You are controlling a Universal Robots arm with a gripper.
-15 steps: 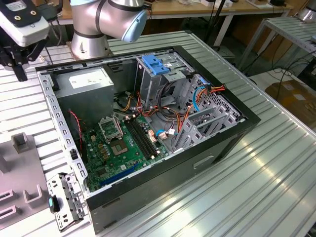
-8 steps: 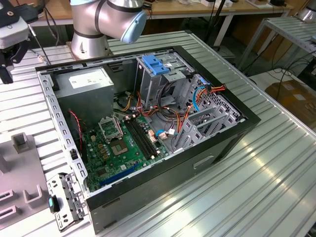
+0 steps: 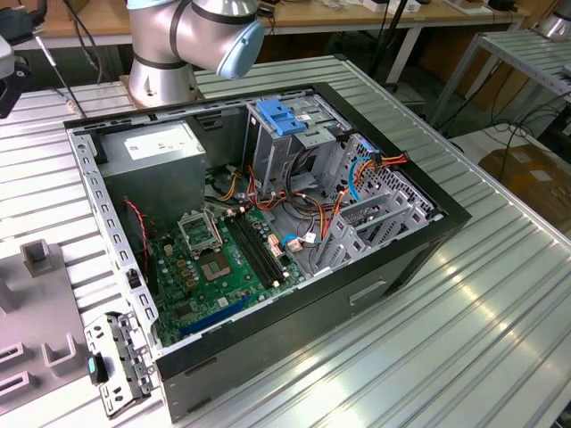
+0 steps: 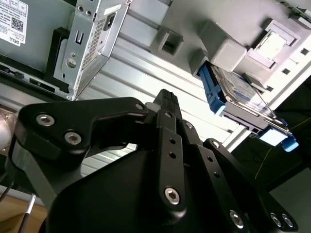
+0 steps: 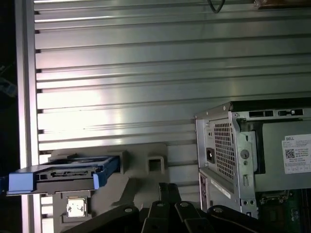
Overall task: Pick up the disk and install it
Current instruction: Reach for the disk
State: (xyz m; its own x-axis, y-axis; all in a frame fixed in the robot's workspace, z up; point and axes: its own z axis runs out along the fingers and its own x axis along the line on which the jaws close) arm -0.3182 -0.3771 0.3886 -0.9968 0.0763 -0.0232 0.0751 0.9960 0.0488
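Observation:
The disk stands on edge in a grey fixture on the ribbed metal table, its blue side rails showing. In the second wrist view the disk shows its labelled face and a blue rail, wedged in the same fixture. My gripper hangs over the table between the fixture and the computer case, well apart from the disk. The gripper is shut with nothing in it, its black fingertips pressed together.
The open computer case lies on its side with a grey power-supply box, a light-blue bracket, a metal drive cage, cables and the green motherboard. The arm's base stands behind the case.

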